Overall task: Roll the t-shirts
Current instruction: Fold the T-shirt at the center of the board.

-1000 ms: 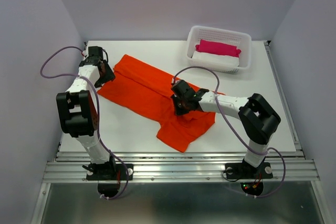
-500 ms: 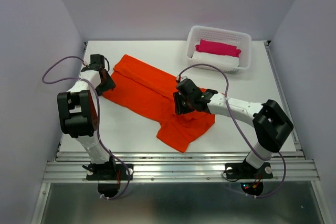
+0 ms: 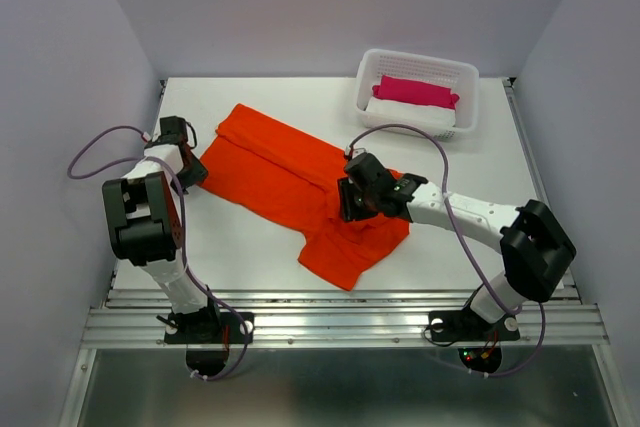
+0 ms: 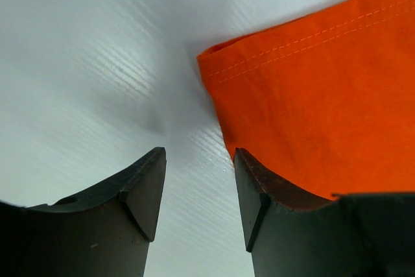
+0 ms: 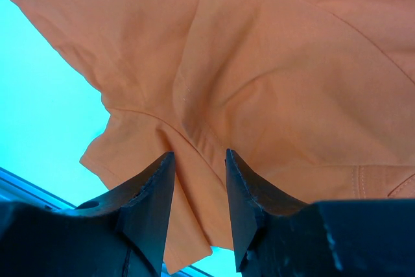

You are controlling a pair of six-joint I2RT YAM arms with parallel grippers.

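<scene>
The orange shirt [image 3: 290, 172] lies flat on the tabletop [image 3: 250, 247], its long side slanting from far left to near right; the left tool [image 4: 198, 186] is open and holds nothing, down low at the shirt's left hem corner, so the cloth lies just to its right. The right tool [image 5: 200, 186] is partly open, some way above the shirt's upper body, where the sleeve joins, gripping nothing I can see.

**Robot lab test cell**

Plain pale walls [image 3: 330, 7] box in a white table [image 3: 250, 237]. The left arm [image 3: 145, 217] and right arm [image 3: 465, 212] stand bolted to an aluminium rail [image 3: 340, 322] at its near edge, purple cables [image 3: 390, 128] looping from them.
</scene>
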